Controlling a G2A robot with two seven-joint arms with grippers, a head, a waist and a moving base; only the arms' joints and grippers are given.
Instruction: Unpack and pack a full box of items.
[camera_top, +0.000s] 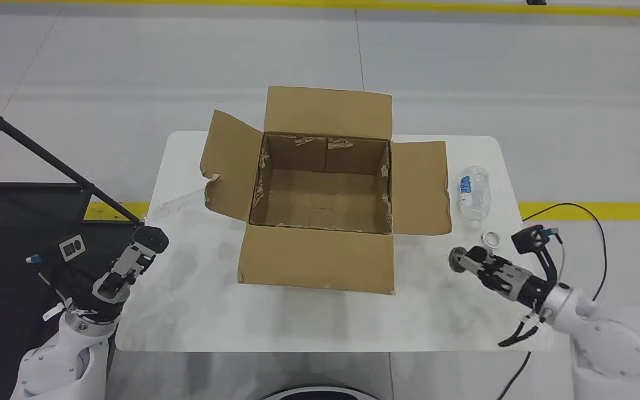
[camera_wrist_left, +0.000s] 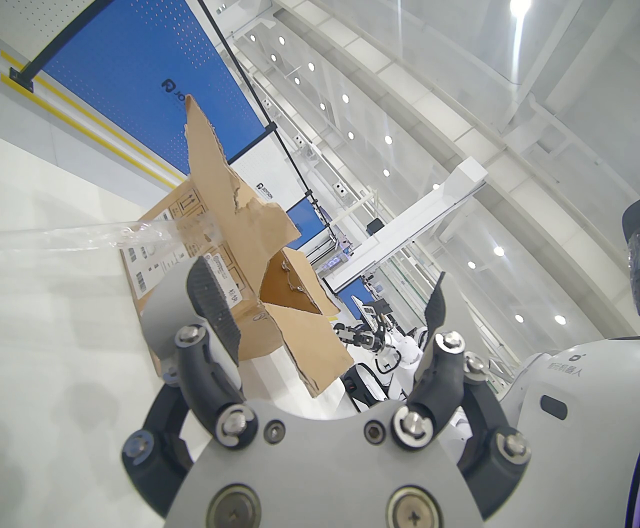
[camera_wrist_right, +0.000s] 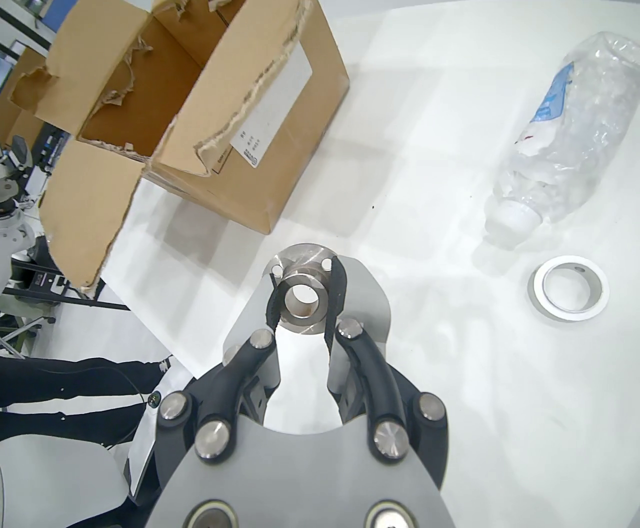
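The cardboard box stands in the middle of the white table with all four flaps folded outward, and its floor looks bare, though the near wall hides a strip of it, so I cannot be sure nothing lies there. Just right of the box's right flap lies a crumpled clear plastic bottle, its long axis running far to near with the capped end toward the near side; a small white ring lies flat just beyond that cap. Nearer again, and apart from both, the right gripper hangs over the table with its jaws closed narrow on a short metal flanged bushing, bore facing forward. From that claw the box opening lies to the left and somewhat farther off, across the raised near-right corner, so the move to pack would probably need lift before travel. The left gripper sits spread wide and holding nothing by the table's near-left edge, well apart from the loose items; the right arm is plainly nearer to them
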